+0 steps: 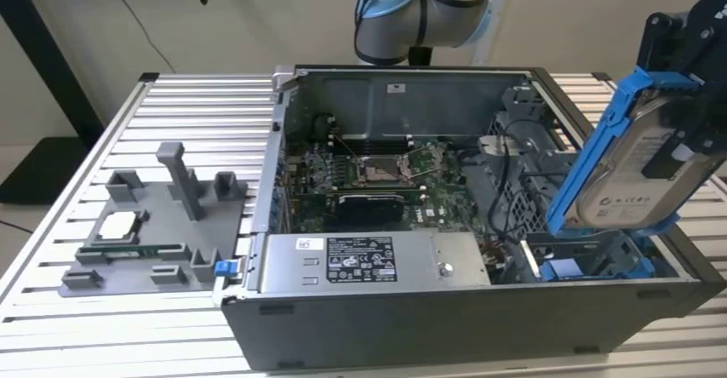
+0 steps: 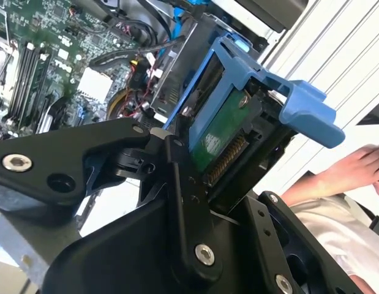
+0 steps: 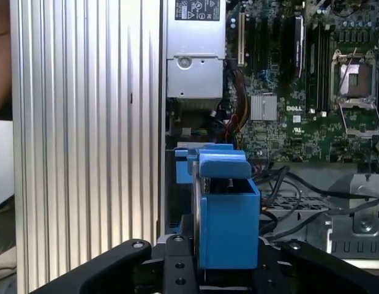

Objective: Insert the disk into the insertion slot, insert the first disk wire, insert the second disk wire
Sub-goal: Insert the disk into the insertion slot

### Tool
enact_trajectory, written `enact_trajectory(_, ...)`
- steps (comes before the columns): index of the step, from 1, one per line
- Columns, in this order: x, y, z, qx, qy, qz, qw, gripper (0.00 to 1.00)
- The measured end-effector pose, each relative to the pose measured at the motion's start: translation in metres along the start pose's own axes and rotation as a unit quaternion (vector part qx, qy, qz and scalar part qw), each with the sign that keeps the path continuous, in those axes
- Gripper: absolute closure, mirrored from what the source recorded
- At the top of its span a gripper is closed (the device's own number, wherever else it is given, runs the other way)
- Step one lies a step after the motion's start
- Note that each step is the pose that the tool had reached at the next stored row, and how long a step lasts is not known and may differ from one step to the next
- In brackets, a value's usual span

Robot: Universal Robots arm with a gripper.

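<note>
From my remote station I see the disk (image 1: 625, 195) as silver-grey with a white printed label, clipped in a bright blue frame (image 1: 598, 135). In the second wrist view its underside shows a green circuit board (image 2: 215, 138), and the fingers (image 2: 183, 202) are matte black. The computer case (image 1: 455, 327) is dark grey; its motherboard (image 1: 375, 169) is green with black slots. The power-supply box (image 1: 363, 263) is pale grey with a black-and-white label. Blue tabs mark the grey insertion slot (image 1: 591, 267). The surface (image 1: 182, 105) is silver, ribbed in parallel stripes. The arm (image 1: 426, 8) is silver with light blue caps.
</note>
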State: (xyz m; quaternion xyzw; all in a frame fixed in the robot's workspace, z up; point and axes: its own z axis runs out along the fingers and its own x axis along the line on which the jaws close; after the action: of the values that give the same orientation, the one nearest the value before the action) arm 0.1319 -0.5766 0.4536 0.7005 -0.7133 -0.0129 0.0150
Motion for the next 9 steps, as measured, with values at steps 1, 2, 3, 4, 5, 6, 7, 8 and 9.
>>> enact_trajectory(1, 0.0, -0.0004, 0.0014, 0.0, 0.0, 0.0, 1.0, 1.0)
enact_trajectory(2, 0.0, -0.0009, 0.0028, 0.0, 0.0, 0.0, 1.0, 1.0)
enact_trajectory(3, 0.0, -0.0014, 0.0042, 0.0, 0.0, 0.0, 1.0, 1.0)
enact_trajectory(4, 0.0, -0.0017, 0.0054, 0.0, 0.0001, 0.0, 1.0, 1.0)
enact_trajectory(5, 0.0, -0.002, 0.0068, 0.0, 0.0, 0.0, 1.0, 1.0)
enact_trajectory(6, 0.0, -0.0022, 0.008, 0.0, 0.0, 0.0, 1.0, 1.0)
enact_trajectory(7, 0.0, -0.0023, 0.0092, 0.0, 0.0, 0.0, 1.0, 1.0)
enact_trajectory(8, -0.0001, -0.0025, 0.0103, 0.0, 0.0001, 0.0, 1.0, 1.0)
enact_trajectory(9, -0.0001, -0.0026, 0.0114, 0.0, 0.0, 0.0, 1.0, 1.0)
